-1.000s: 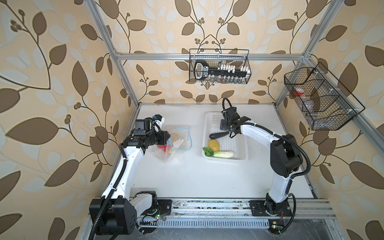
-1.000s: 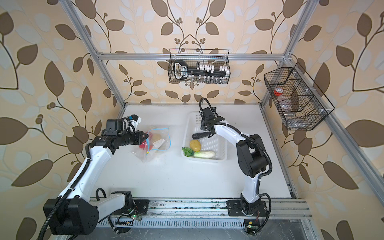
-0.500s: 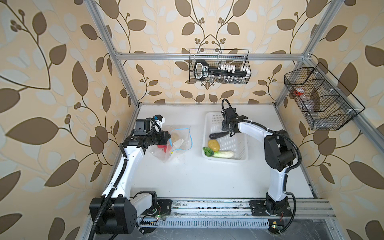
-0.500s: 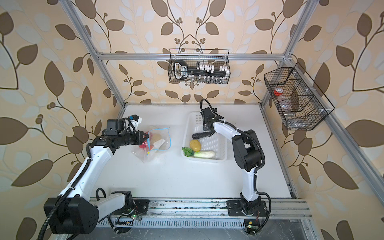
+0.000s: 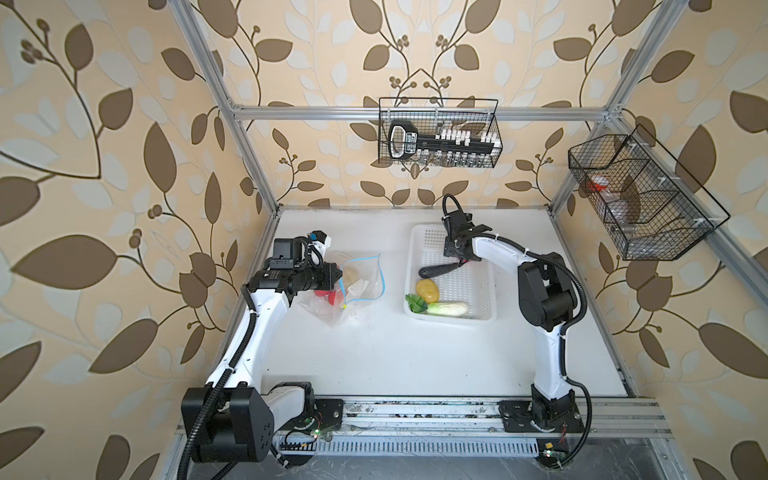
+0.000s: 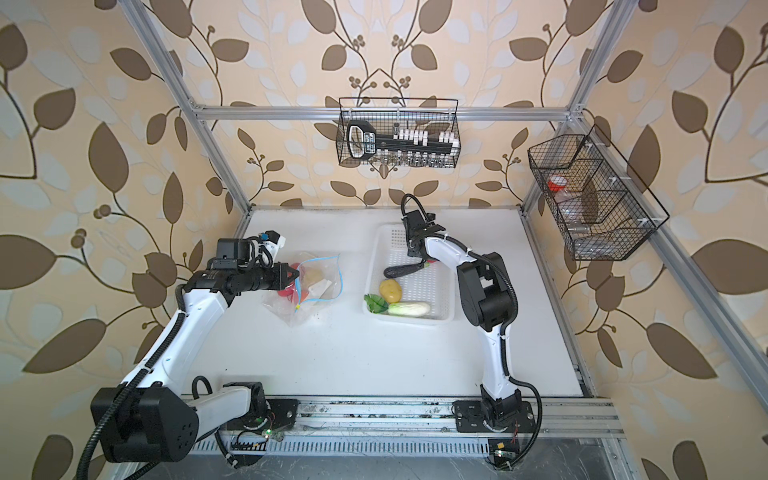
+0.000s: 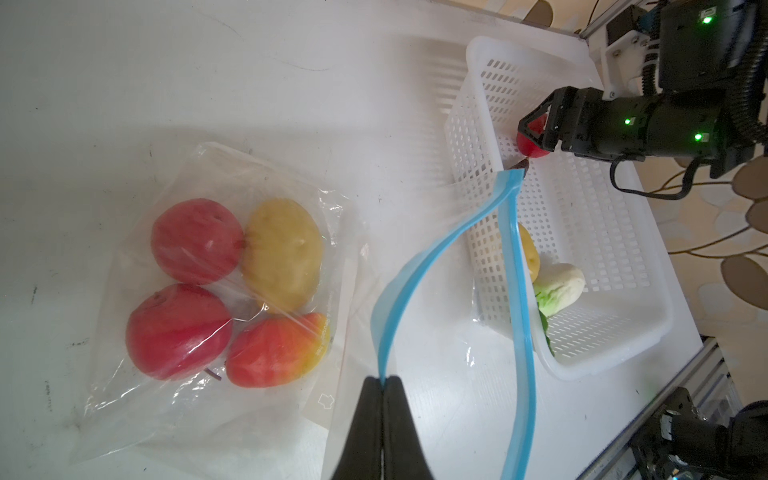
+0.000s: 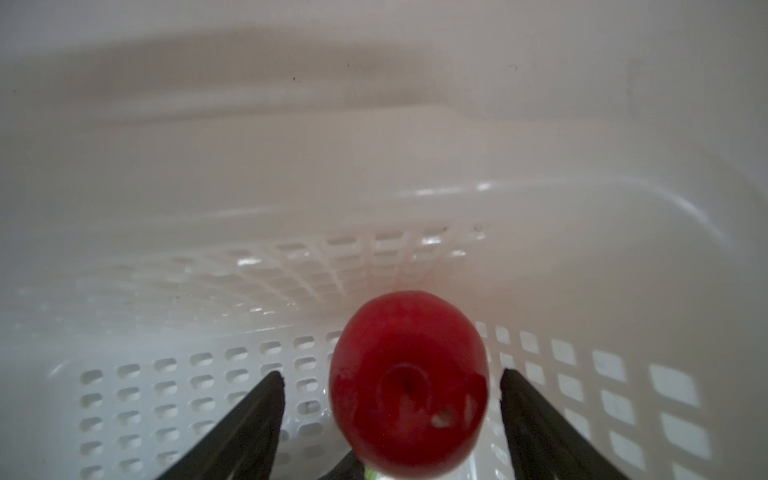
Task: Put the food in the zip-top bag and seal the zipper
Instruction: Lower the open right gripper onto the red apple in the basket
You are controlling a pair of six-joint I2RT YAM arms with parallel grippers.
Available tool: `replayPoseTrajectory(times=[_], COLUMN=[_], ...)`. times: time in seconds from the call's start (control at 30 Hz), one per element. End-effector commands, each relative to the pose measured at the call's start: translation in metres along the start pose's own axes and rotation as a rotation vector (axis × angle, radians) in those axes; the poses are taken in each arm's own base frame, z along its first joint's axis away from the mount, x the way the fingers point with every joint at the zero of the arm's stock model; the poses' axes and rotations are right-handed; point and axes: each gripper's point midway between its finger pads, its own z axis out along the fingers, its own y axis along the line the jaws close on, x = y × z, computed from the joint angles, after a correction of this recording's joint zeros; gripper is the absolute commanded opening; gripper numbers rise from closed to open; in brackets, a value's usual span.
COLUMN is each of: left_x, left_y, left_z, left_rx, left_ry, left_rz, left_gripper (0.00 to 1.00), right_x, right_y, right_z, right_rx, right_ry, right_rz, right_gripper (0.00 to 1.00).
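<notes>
Clamps one lip of the zipper [image 7: 436,249] in the left gripper [image 7: 382,380], pinched fully shut on the blue strip, and holds the mouth of the zip-top bag [image 7: 124,407] up and gaping toward the white basket [image 7: 482,104], near its long side but apart from it. Shows two red apples [image 7: 195,241], a potato [image 7: 282,253] and the red-yellow fruit [image 7: 278,353] inside the bag.

Straddles the third apple [image 8: 409,395] with the right gripper [image 8: 390,373] at one end of the basket, close to its wall, spread wide with a gap on each side, so grips nothing yet. Leaves the eggplant [image 5: 436,270], second potato [image 5: 428,290] and cabbage [image 5: 446,308] lying toward the basket's other end.

May squirt the round, glossy apple out sideways if squeezed off-centre, or jam a finger against the basket wall so near. May also nip the eggplant's tip, seemingly just beside the apple, though too blurred in the wrist view to say whether touching. Risks, at the drop, knocking the thin lip from the left pinch and collapsing the mouth, or rolling the apple off the crinkled plastic instead of into it.
</notes>
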Motion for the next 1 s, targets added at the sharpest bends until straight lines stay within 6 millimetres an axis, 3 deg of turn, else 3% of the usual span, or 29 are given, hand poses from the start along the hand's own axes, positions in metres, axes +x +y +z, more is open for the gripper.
replayPoseTrajectory(times=[0.0,0.07,0.23,0.53,0.97], left_x=[-0.004,-0.004,-0.003,-0.003,-0.003], left_y=[-0.001,-0.001,0.000,0.001,0.007], left_z=[-0.002,-0.002,0.000,-0.001,0.000], left_rx=[0.016,0.015,0.014,0.009,-0.014], left_ry=[-0.018,-0.016,-0.012,-0.012,-0.016], left_rz=[-0.004,-0.006,-0.007,-0.013,-0.014], left_gripper=[0.00,0.00,0.00,0.00,0.00], right_x=[0.002,0.002,0.000,-0.001,-0.006], right_y=[-0.001,-0.001,0.002,0.004,0.008], right_z=[0.009,0.011,0.014,0.015,-0.015], right_rx=[0.019,0.014,-0.010,-0.049,-0.161], right_ry=[0.017,0.018,0.016,0.023,-0.005], right_rz=[0.007,0.008,0.012,0.032,0.075], right_gripper=[0.81,0.81,0.68,0.55,0.50])
